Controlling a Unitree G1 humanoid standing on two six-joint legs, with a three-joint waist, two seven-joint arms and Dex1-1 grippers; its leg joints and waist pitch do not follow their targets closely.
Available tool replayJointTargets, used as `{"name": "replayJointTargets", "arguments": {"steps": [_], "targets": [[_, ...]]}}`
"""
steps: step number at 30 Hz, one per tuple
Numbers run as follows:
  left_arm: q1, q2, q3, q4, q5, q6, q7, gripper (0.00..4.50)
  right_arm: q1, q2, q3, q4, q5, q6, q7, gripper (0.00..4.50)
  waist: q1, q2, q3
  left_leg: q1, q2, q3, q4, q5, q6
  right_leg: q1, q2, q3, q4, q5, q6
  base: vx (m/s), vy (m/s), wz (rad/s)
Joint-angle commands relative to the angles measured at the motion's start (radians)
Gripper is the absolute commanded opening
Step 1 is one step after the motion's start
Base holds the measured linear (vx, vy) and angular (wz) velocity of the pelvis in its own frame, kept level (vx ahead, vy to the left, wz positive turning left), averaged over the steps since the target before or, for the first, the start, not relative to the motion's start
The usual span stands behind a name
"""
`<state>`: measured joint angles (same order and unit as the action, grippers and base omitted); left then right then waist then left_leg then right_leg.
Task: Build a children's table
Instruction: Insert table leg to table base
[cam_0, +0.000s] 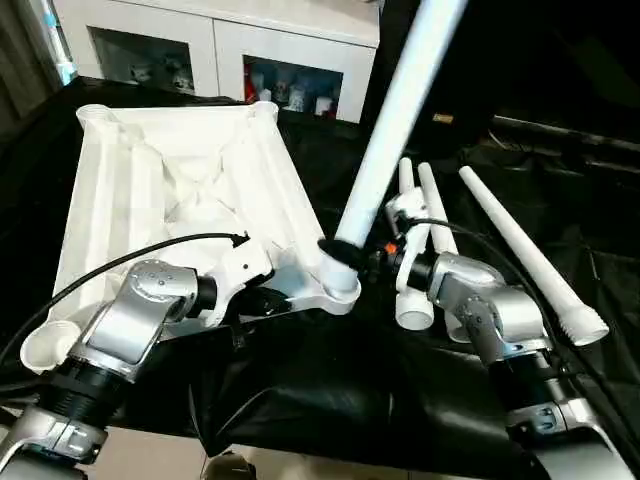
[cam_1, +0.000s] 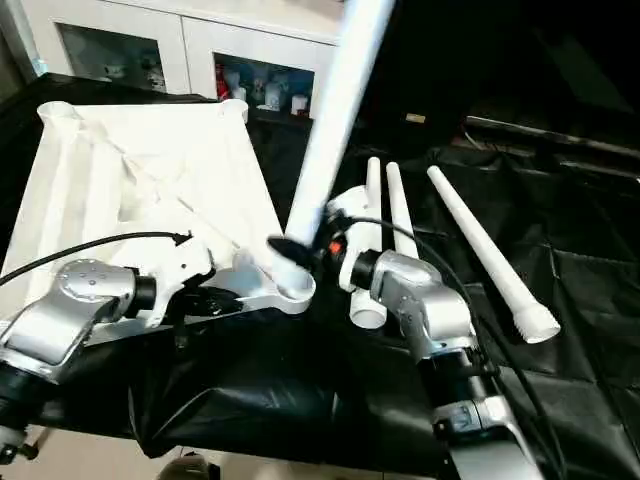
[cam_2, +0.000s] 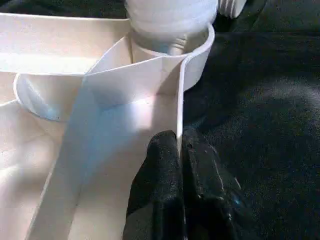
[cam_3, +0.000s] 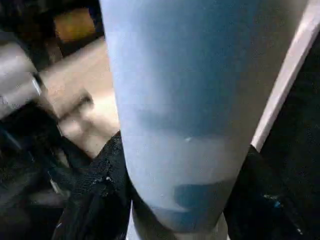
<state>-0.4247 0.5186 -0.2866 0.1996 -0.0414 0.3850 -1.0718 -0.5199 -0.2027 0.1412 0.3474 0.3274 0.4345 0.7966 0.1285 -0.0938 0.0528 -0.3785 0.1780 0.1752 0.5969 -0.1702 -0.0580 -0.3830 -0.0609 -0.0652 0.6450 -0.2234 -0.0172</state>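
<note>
The white tabletop (cam_0: 150, 170) lies upside down on black cloth, ribbed underside up. One long white leg (cam_0: 395, 120) rises tilted from the near right corner socket (cam_0: 335, 290). My right gripper (cam_0: 355, 255) is shut on this leg just above the socket; its black fingers (cam_3: 100, 185) flank the leg (cam_3: 190, 100) in the right wrist view. My left gripper (cam_0: 262, 300) is shut on the tabletop's side rim (cam_2: 177, 115) close to that socket (cam_2: 197, 55), a black finger (cam_2: 160, 170) pressed against each face of the thin wall.
Three loose white legs (cam_0: 520, 250) (cam_0: 435, 215) (cam_0: 408, 240) lie on the black cloth to the right of the tabletop. A white glass-door cabinet (cam_0: 220, 40) stands behind. The cloth's front edge runs close under my forearms.
</note>
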Motion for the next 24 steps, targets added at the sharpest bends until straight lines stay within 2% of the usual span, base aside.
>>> {"name": "replayJointTargets", "arguments": {"steps": [1, 2, 4, 5, 9, 15, 18, 21, 22, 23, 24], "targets": [[0.022, -0.03, -0.032, 0.012, -0.005, 0.002, 0.014, 0.0, -0.018, -0.02, 0.011, 0.014, -0.033, 0.001, 0.01, 1.93, -0.003, 0.0, -0.051, 0.024, 0.06, -0.018, -0.081, -0.193, -0.03, 0.028, -0.1, 0.059, -0.092, -0.254, -0.138, 0.0, 0.0, 0.0], [0.023, -0.024, -0.039, 0.017, 0.008, -0.006, 0.017, 0.0, -0.02, -0.024, 0.02, 0.02, -0.044, -0.004, 0.011, 1.93, -0.004, -0.008, -0.051, 0.023, 0.061, -0.018, -0.081, -0.198, -0.027, 0.028, -0.1, 0.059, -0.094, -0.263, -0.131, 0.0, 0.0, 0.0], [0.023, -0.006, -0.06, 0.028, 0.039, -0.021, 0.016, 0.0, -0.024, -0.024, 0.024, 0.029, -0.05, -0.006, 0.007, 1.93, -0.003, -0.005, -0.05, 0.025, 0.062, -0.02, -0.082, -0.205, -0.027, 0.025, -0.101, 0.059, -0.095, -0.287, -0.122, 0.0, 0.0, 0.0], [0.023, 0.004, -0.071, 0.033, 0.055, -0.028, 0.015, 0.0, -0.027, -0.023, 0.025, 0.033, -0.051, -0.007, 0.005, 1.93, -0.004, -0.007, -0.049, 0.025, 0.062, -0.019, -0.082, -0.209, -0.028, 0.024, -0.1, 0.059, -0.096, -0.29, -0.121, 0.0, 0.0, 0.0], [0.016, 0.029, -0.099, 0.037, 0.094, -0.032, 0.0, 0.0, -0.043, -0.014, 0.023, 0.064, -0.057, -0.016, -0.002, 1.93, -0.005, -0.007, -0.046, 0.032, 0.064, -0.023, -0.087, -0.275, -0.052, 0.018, -0.103, 0.059, -0.102, -0.355, -0.117, 0.0, 0.0, 0.0], [-0.009, 0.023, -0.104, 0.053, 0.095, -0.045, -0.012, 0.0, -0.064, 0.005, 0.026, 0.125, -0.075, -0.03, 0.0, 1.93, -0.01, -0.015, -0.048, 0.033, 0.064, -0.026, -0.088, -0.296, -0.065, 0.016, -0.104, 0.06, -0.103, -0.363, -0.118, 0.0, 0.0, 0.0], [-0.016, 0.02, -0.104, 0.056, 0.09, -0.046, -0.018, 0.0, -0.069, 0.009, 0.023, 0.142, -0.076, -0.031, 0.005, 1.93, -0.01, -0.015, -0.049, 0.033, 0.065, -0.026, -0.088, -0.296, -0.067, 0.017, -0.104, 0.06, -0.102, -0.351, -0.12, 0.0, 0.0, 0.0], [-0.019, 0.021, -0.107, 0.057, 0.088, -0.043, -0.03, 0.0, -0.073, 0.016, 0.013, 0.163, -0.069, -0.039, 0.01, 1.93, -0.011, -0.017, -0.048, 0.035, 0.064, -0.027, -0.088, -0.327, -0.072, 0.014, -0.105, 0.06, -0.105, -0.384, -0.117, 0.0, 0.0, 0.0], [-0.021, 0.025, -0.112, 0.054, 0.086, -0.035, -0.045, 0.0, -0.074, 0.02, 0.005, 0.175, -0.063, -0.041, 0.012, 1.93, -0.01, -0.014, -0.048, 0.034, 0.065, -0.029, -0.09, -0.33, -0.074, 0.014, -0.105, 0.06, -0.105, -0.384, -0.118, 0.0, 0.0, 0.0], [-0.021, 0.028, -0.115, 0.052, 0.085, -0.029, -0.055, 0.0, -0.075, 0.023, 0.0, 0.182, -0.059, -0.043, 0.014, 1.93, -0.012, -0.015, -0.049, 0.034, 0.065, -0.029, -0.089, -0.333, -0.076, 0.014, -0.105, 0.06, -0.105, -0.383, -0.119, 0.0, 0.0, 0.0], [-0.022, 0.038, -0.124, 0.046, 0.085, -0.016, -0.077, 0.0, -0.072, 0.026, -0.008, 0.188, -0.051, -0.043, 0.018, 1.93, -0.011, -0.011, -0.049, 0.034, 0.065, -0.03, -0.09, -0.335, -0.076, 0.014, -0.106, 0.06, -0.105, -0.382, -0.121, 0.0, 0.0, 0.0]]}}
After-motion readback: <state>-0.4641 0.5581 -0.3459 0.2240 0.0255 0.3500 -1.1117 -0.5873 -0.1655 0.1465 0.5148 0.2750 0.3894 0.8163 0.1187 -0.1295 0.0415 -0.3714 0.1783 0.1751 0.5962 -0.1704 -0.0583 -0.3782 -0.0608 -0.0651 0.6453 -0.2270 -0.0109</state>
